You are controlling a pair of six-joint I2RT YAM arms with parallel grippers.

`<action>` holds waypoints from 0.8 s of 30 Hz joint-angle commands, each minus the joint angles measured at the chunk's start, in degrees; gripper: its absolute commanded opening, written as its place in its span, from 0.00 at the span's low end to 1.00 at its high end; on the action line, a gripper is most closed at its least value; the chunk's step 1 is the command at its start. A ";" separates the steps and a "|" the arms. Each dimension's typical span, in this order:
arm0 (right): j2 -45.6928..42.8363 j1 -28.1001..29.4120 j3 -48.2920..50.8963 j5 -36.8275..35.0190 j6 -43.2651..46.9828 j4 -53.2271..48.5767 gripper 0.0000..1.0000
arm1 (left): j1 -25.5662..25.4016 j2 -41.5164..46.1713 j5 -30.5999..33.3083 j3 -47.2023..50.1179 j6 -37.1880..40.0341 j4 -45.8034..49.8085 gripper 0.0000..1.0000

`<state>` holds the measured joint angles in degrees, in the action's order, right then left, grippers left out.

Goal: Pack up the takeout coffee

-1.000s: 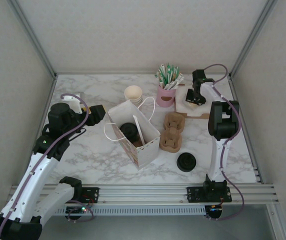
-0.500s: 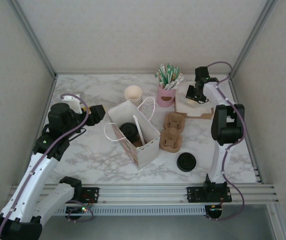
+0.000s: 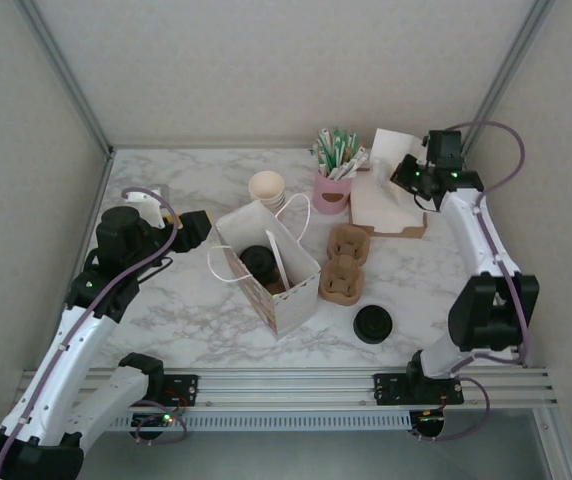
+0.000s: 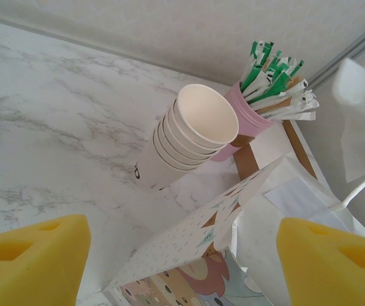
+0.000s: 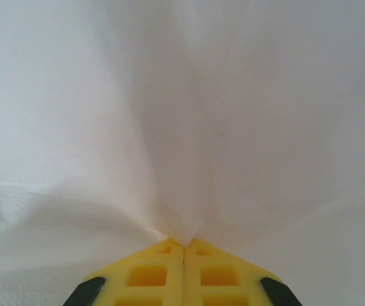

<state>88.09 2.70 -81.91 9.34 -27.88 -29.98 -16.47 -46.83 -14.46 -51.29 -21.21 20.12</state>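
Coffee [image 3: 258, 262] sits inside bag [image 3: 301, 290], centre; right gripper [image 5: 184, 245], far right, pinches napkin [image 5: 182, 127] above stack [image 3: 386, 208]; left gripper [image 3: 196, 228] part spread, empty, left of bag; risk: limp sheet slips free or snags bag rim, tipping it.

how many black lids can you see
2: one on the takeout coffee inside the paper bag, one loose lid on the table near the cup carrier. The bag may hide more.

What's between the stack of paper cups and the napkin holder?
A pink cup of wrapped straws stands between the cup stack and napkin holder, in the top view.
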 commanded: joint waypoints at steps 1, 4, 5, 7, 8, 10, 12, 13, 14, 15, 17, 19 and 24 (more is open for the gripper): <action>-7.99 0.02 3.81 5.99 -3.15 4.29 0.00 | -0.67 0.75 0.90 -1.27 -0.22 0.48 0.76; -15.34 0.01 8.60 7.32 -5.25 7.74 0.00 | -0.66 0.64 1.04 -1.36 -0.23 0.67 0.77; -17.46 0.07 9.78 8.06 -5.71 8.53 0.00 | -0.69 0.75 1.10 -1.36 -0.14 0.71 0.77; -21.59 0.14 11.11 10.19 -6.04 9.07 0.00 | -0.67 0.75 1.34 -1.36 -0.10 0.66 0.76; -23.15 0.26 11.43 10.97 -6.20 9.05 0.00 | -0.69 0.74 1.44 -1.36 -0.07 0.64 0.76; -26.66 1.33 12.47 12.14 -7.02 9.87 0.00 | -0.67 0.68 1.61 -1.36 0.07 0.85 0.77; -29.46 3.36 12.92 12.92 -7.28 10.46 0.00 | -0.67 0.68 1.78 -1.49 0.23 1.10 0.77; -30.55 5.02 12.65 13.14 -7.04 10.47 0.00 | -0.67 0.68 1.97 -1.53 0.28 1.15 0.76; -31.49 6.52 12.38 13.15 -6.81 10.35 0.00 | -0.68 0.69 2.11 -1.53 0.34 1.16 0.77; -32.40 8.41 11.99 12.81 -6.75 10.36 0.00 | -0.67 0.69 2.24 -1.53 0.40 1.23 0.77; -33.81 12.15 11.31 11.90 -6.75 11.07 0.00 | -0.67 0.60 2.40 -1.45 0.46 1.24 0.77; -34.45 16.42 10.29 10.77 -6.86 11.67 0.00 | -0.66 0.42 2.43 -1.45 0.43 1.24 0.76; -32.90 29.23 6.85 7.39 -6.42 12.68 0.00 | -0.68 -0.25 2.27 -1.60 0.34 1.34 0.77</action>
<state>54.57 27.09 -71.96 18.92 -34.20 -19.81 -16.69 -46.96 -12.80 -51.31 -21.19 20.73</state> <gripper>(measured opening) 0.048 0.766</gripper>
